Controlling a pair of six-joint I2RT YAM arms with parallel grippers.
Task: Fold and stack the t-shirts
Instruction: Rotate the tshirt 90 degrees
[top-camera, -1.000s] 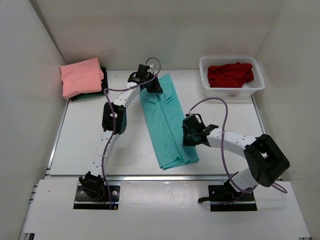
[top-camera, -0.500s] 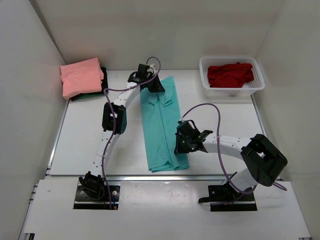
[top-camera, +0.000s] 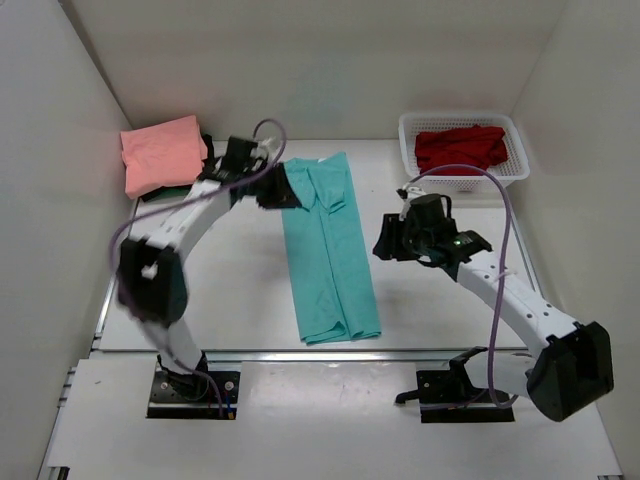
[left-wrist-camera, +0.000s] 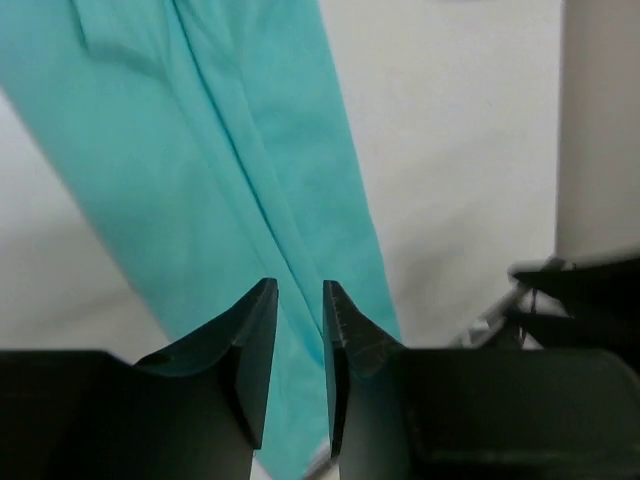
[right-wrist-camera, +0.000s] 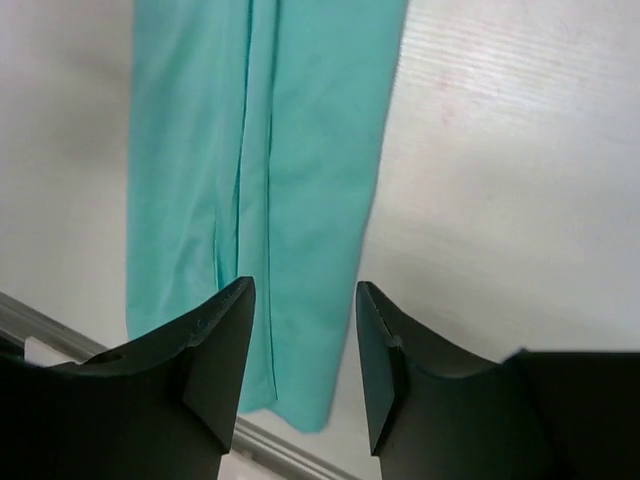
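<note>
Jaws empty, teal t-shirt (top-camera: 328, 260) between them

Teal t-shirt (top-camera: 330, 250) lies folded lengthwise; salmon t-shirt (top-camera: 162, 153) folded; red t-shirt (top-camera: 460, 148) crumpled.

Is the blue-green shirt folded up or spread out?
Partly folded: the teal cloth t-shirt lies as a long narrow strip, its sides turned in along the middle.

No text, label, brand, number or sign legible in any view. Teal shirt (top-camera: 330, 250) plain; basket (top-camera: 465, 183) unmarked.
</note>
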